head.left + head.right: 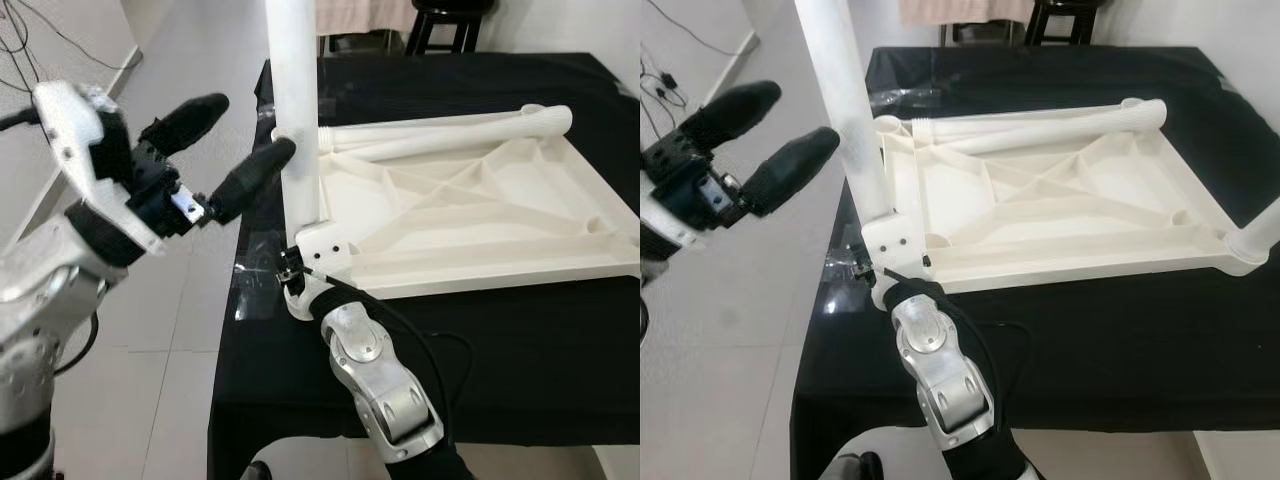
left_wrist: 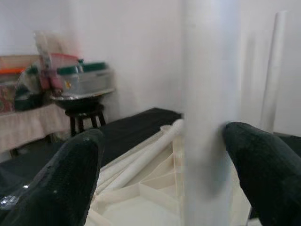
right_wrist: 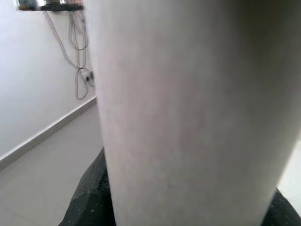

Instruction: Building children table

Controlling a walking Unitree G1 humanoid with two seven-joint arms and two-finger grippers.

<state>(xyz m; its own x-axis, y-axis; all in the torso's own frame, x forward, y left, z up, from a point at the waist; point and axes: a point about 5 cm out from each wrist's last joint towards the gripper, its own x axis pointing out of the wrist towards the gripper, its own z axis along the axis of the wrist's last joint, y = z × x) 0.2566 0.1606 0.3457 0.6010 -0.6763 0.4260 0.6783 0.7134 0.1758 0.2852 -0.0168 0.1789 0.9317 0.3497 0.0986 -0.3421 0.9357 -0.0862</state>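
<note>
The left gripper (image 1: 232,142) has its jaws apart, neither touching the upright white plastic table leg (image 1: 296,110). The right gripper (image 1: 295,275) sits at that leg's base, and whether its jaws are apart or together cannot be told.

Left tool (image 1: 232,140) raised, fingers spread – right tool (image 1: 291,268) low, forearm angled upward.

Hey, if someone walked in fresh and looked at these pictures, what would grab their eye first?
A white upside-down tabletop lies ribbed side up on a black cloth, with one white leg standing upright at its near left corner. The left gripper is open beside that leg, no finger touching it. The right gripper is at the leg's base; another leg lies across the tabletop.
</note>
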